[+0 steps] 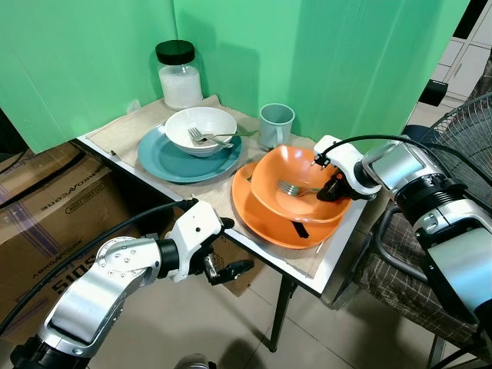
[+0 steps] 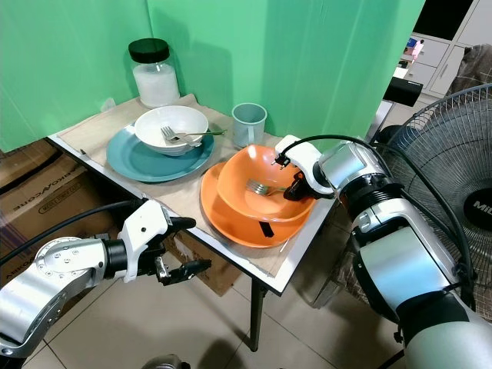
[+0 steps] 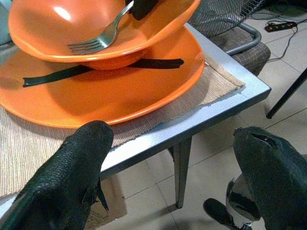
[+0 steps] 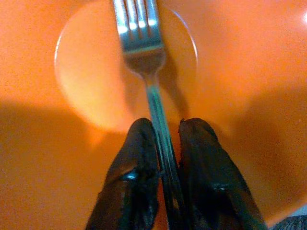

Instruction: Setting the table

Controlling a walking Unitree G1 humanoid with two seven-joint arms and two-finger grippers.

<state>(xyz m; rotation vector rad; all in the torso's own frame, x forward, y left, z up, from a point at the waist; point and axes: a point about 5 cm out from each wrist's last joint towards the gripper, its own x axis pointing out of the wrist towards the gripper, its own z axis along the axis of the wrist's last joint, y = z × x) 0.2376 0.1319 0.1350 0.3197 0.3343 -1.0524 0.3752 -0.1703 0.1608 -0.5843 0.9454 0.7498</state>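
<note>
Gripping one fork (image 4: 144, 57) in right hand (image 4: 163, 158), two bowls, two plates, left hand (image 3: 172, 177) open

We see both eye views bright and evenly lit, sharp from edge to edge. A white glare spot sits on the orange bowl (image 3: 96, 28) at the upper left of the left wrist view. In the right wrist view the fork (image 4: 144, 52) is soft and blurred, with a dark shadow across the lower half.
</note>
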